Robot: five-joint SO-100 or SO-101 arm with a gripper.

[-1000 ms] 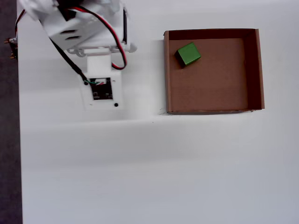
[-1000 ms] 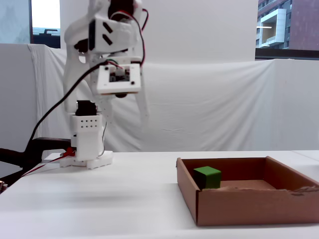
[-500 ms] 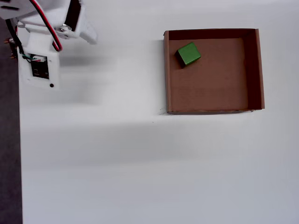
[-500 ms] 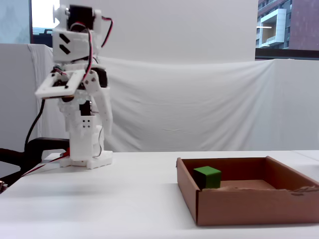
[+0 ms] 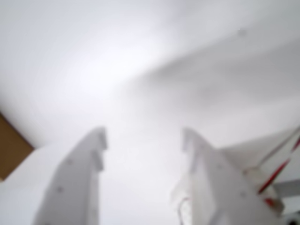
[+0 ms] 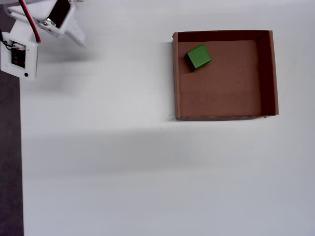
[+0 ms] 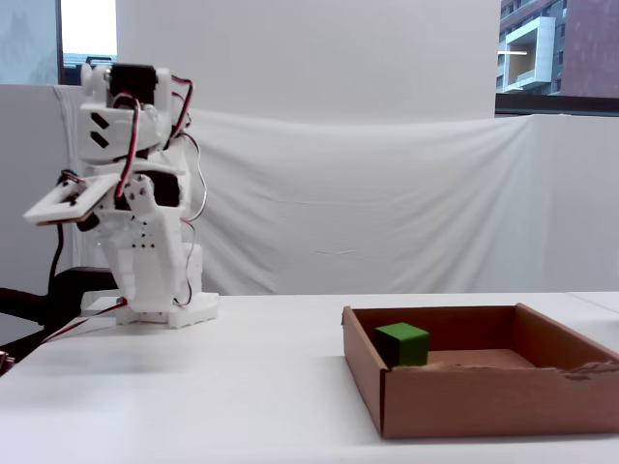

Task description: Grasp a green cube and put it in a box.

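The white gripper [image 5: 144, 140] hangs with its two fingers spread wide apart and nothing between them, the blurred wrist view showing only bare white table [image 5: 140, 70] in the gap and a sliver of brown at the left edge. In the overhead view the gripper [image 6: 78, 38] sits at the far left corner, folded back with the arm [image 7: 135, 193], well apart from the box [image 6: 175, 78] on the right. The fixed view shows the arm drawn up over its base at the left of the table [image 7: 242, 387], red and black wires looping across its joints.

The table is plain white and matte. Behind it hangs a white cloth backdrop [image 7: 387, 203], with windows above giving onto buildings at the upper right.

The green cube [image 6: 198, 57] rests on the floor of the brown cardboard box, in its far left corner as the overhead view shows it, turned slightly askew to the walls. From the fixed view the cube [image 7: 403, 343] stands by the box's [image 7: 484, 396] left wall, bright green with plain faces, small against the shallow tray.
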